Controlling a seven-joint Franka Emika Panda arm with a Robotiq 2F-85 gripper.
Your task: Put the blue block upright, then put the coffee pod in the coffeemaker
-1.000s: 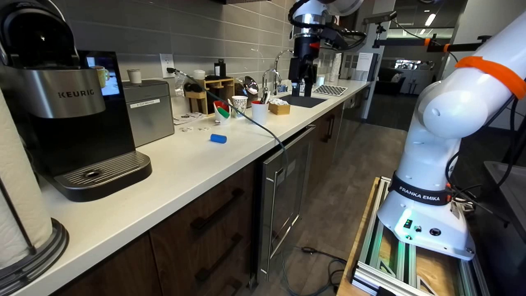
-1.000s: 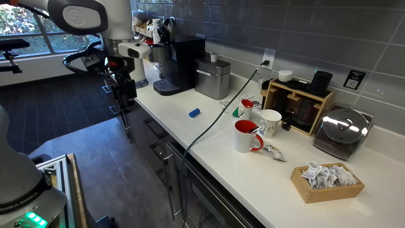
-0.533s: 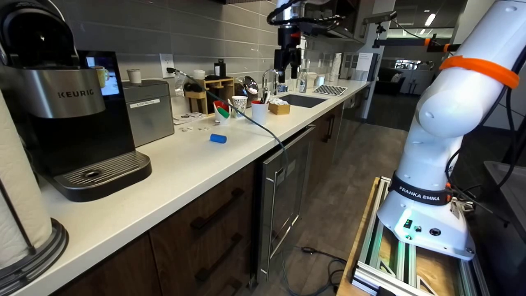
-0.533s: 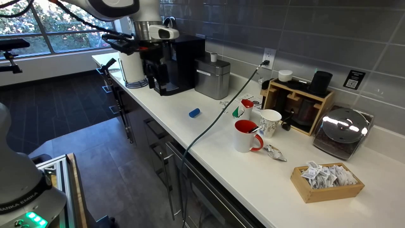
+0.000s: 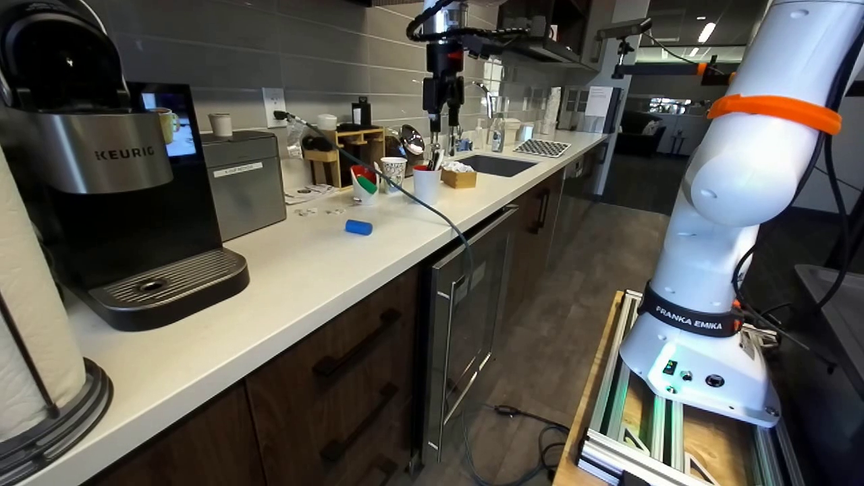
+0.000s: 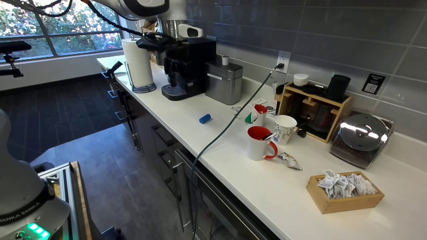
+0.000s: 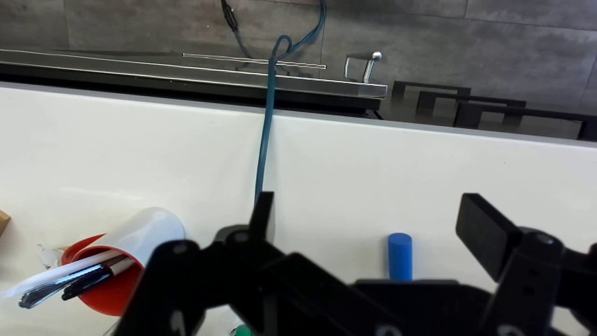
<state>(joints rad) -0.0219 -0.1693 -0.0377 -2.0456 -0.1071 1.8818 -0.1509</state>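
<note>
Clearly, the gripper (image 7: pixel 367 210) is spread wide and holds nothing, hanging above the table (image 7: pixel 354 158); the blue block (image 7: pixel 400 256) lies on its side there, toward 5 o'clock from the gap between the fingertips in the wrist view. Its length runs from 12 to 6 o'clock, the 6 o'clock end passing behind the gripper's dark body. In an exterior view the coffeemaker (image 5: pixel 121 179) stands at roughly 9 o'clock from the block; the coffee pod cannot be picked out for certain. The block will probably prove light, stiff and hardly fragile, its matt-looking surface giving fair purchase, but those rounded sides could let it roll at a lopsided touch. Best to take it across the round, pads at 3 and 9 o'clock, nearer one end than the middle, so that the other end is left free to swing down and stand. A moderate squeeze should do; too loose, and it may pivot while turned. The cable (image 7: pixel 266 149), at the block's 10 o'clock, looks worth avoiding.
</note>
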